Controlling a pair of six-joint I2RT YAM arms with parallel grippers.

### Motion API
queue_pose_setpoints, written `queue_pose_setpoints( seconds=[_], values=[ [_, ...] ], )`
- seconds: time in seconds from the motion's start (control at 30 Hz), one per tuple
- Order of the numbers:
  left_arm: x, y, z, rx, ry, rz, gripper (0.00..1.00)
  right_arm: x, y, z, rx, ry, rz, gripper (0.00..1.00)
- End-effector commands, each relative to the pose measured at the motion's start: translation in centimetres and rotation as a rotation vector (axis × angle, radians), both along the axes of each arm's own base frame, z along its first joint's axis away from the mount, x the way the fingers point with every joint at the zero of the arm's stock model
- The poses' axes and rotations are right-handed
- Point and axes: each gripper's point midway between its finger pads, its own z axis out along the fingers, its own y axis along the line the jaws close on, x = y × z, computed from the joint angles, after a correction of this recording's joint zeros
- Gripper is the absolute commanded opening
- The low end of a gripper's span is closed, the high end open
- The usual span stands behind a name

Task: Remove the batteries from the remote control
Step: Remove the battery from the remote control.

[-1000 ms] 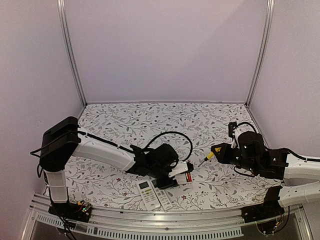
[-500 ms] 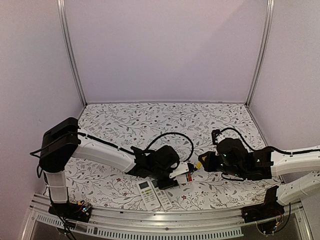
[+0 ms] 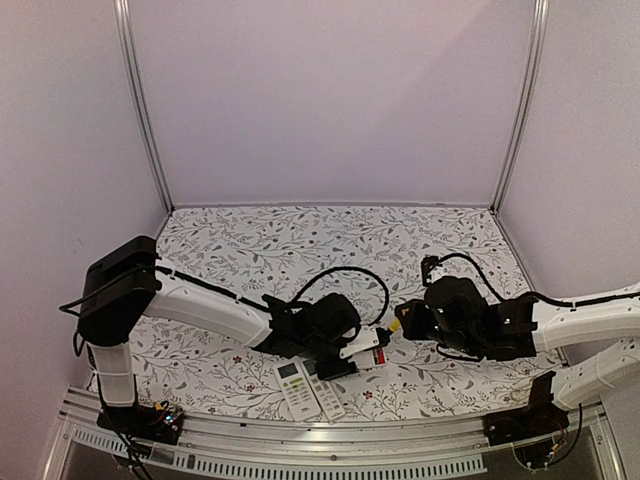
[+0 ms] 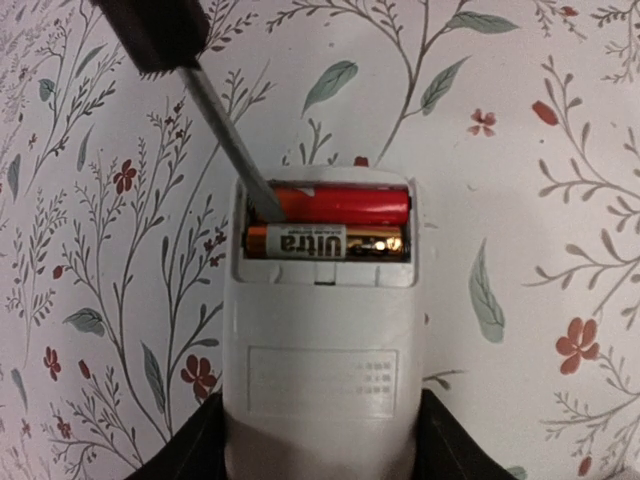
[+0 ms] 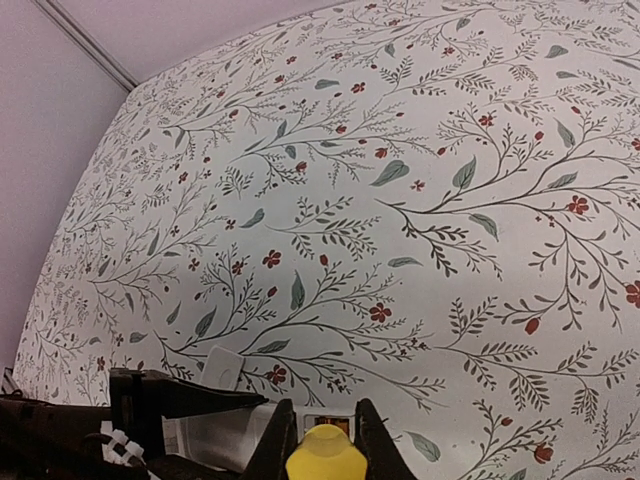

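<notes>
The tabletop (image 3: 300, 240) is covered in a white cloth printed with grey-green leaf sprays and small red flowers. Plain pale lilac walls (image 3: 330, 100) close it in on three sides, with aluminium posts (image 3: 140, 110) at the back corners.

The remote control (image 4: 320, 370) is white and lies back-up on the cloth, its battery bay uncovered. The left pincer (image 4: 320, 462) pinches its sides at the end away from the bay, one black finger on each side.

The batteries (image 4: 335, 225) lie side by side across the bay. The cell farther from the left pincer is red-orange. The nearer one is gold and black with "Ultra" printed on a white band. Both sit fully down in their slots.

The right pincer (image 5: 322, 440) is pressed together on the yellow handle of a screwdriver (image 4: 225, 140). The metal shaft slants down into the remote control's bay, with its tip at the end of the red-orange cell. A second remote (image 3: 308, 388), white with a small screen, lies face-up just beside the remote control, towards the arm bases.
</notes>
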Motion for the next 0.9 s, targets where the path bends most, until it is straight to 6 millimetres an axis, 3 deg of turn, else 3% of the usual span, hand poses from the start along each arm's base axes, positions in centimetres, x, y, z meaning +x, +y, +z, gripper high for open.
queue_pose_setpoints(
  seconds=[0.0, 0.27, 0.47, 0.6, 0.73, 0.87],
  values=[
    [-0.4, -0.2, 0.4, -0.001, -0.019, -0.019, 0.39, 0.6, 0.7, 0.5, -0.007, -0.03, -0.008, 0.0],
    [-0.4, -0.1, 0.3, 0.002, -0.021, -0.018, 0.38, 0.5, 1.0, -1.3, -0.112, -0.025, -0.011, 0.0],
    [-0.4, 0.0, 0.1, 0.007, -0.023, -0.023, 0.37, -0.1, 1.0, -4.0, -0.095, 0.04, -0.009, 0.0],
    [-0.4, 0.0, 0.0, 0.008, -0.023, -0.025, 0.37, -0.4, 0.6, -5.2, 0.058, 0.116, -0.009, 0.0],
    [-0.4, 0.0, -0.2, 0.01, -0.021, -0.026, 0.37, -0.4, 0.7, -5.0, 0.238, 0.162, 0.048, 0.0],
    [-0.2, 0.2, -0.4, 0.019, -0.029, -0.022, 0.36, -0.4, 0.6, -5.0, 0.3, 0.193, 0.079, 0.0]
  ],
)
